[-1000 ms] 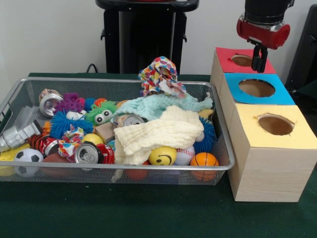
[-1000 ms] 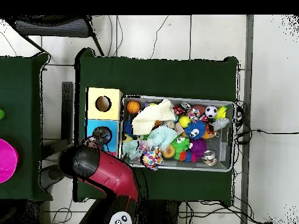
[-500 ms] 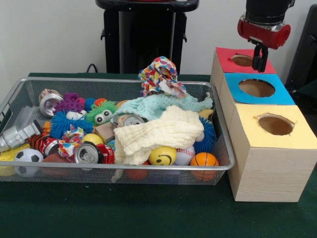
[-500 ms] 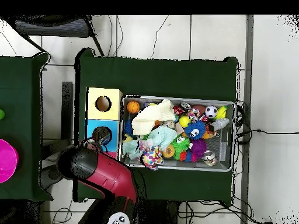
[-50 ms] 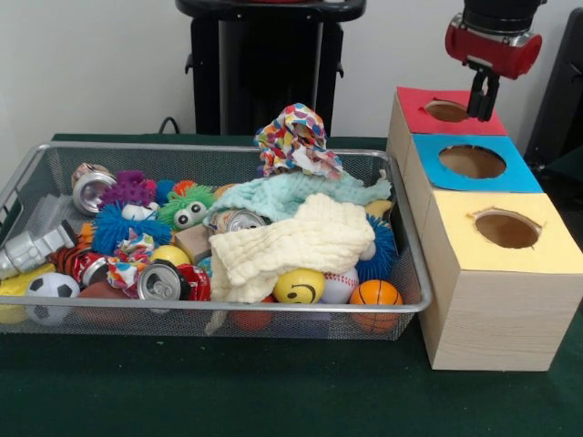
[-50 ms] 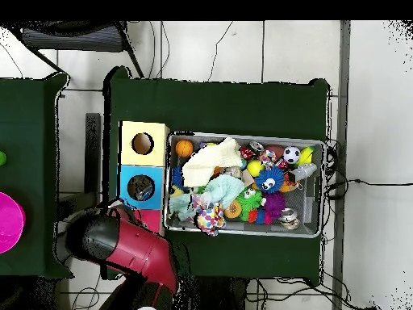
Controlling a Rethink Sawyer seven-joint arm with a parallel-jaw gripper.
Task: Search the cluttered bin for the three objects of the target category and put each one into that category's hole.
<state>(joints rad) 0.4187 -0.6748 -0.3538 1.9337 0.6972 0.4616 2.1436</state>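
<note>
arm: red shell, black rounded joint | wrist: red collar, black cylinder | fingers: black, slim

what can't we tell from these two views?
- Inside of the red hole, blue hole and yellow hole: front view shows only shadow, so contents are unknown.
- Red box top in the overhead view: mostly covered by the arm.
- Gripper: its fingers look close together in the front view; whether they hold anything small is unclear.
- Items under the cream cloth and teal cloth: hidden in both views.
</note>
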